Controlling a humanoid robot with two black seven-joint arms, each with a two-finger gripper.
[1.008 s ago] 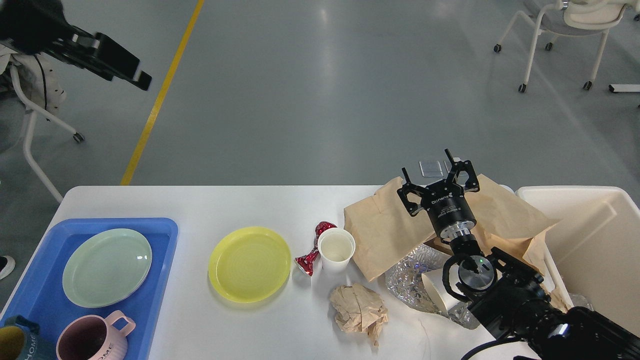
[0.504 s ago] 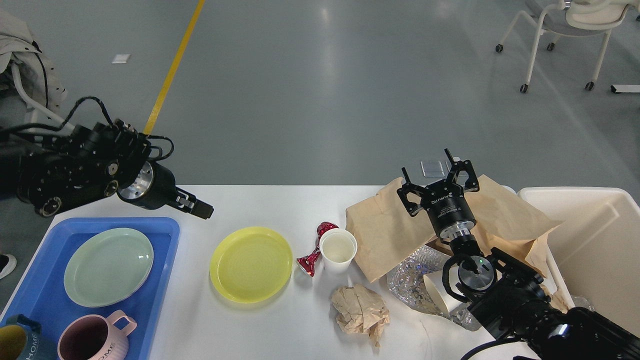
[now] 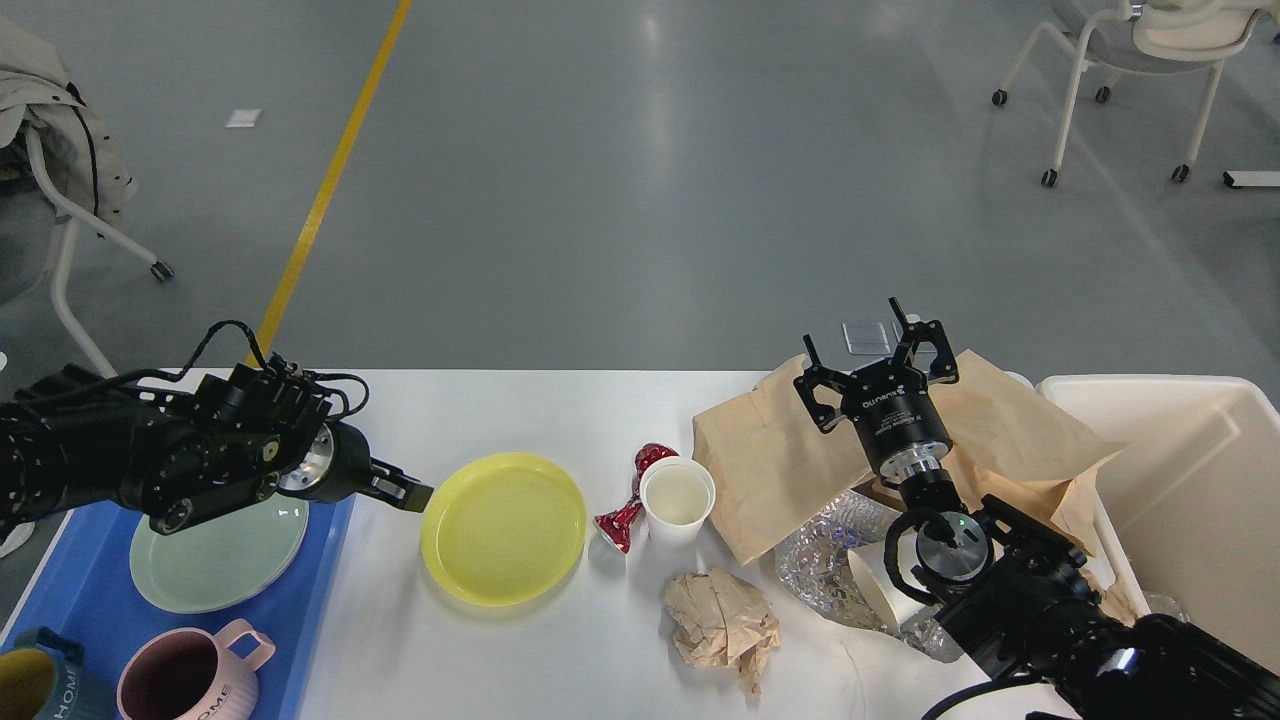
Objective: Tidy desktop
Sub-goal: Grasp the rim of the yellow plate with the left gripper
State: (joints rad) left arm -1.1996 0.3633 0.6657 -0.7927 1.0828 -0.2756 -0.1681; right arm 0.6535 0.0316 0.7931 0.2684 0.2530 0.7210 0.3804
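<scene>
Starting at the frame's bottom edge, you see the pink mug in the blue tray, lower left. Mid-frame, the desktop carries crumpled paper and a yellow plate. Left gripper sits just beside the plate's left rim; finger state cannot be told. Farther right, right gripper has fingers spread apart above the brown bag.

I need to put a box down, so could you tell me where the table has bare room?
The desktop is bare along its far edge, behind the yellow plate, and along the near edge between the blue tray and the crumpled paper. The right side is crowded around the paper bag.
</scene>
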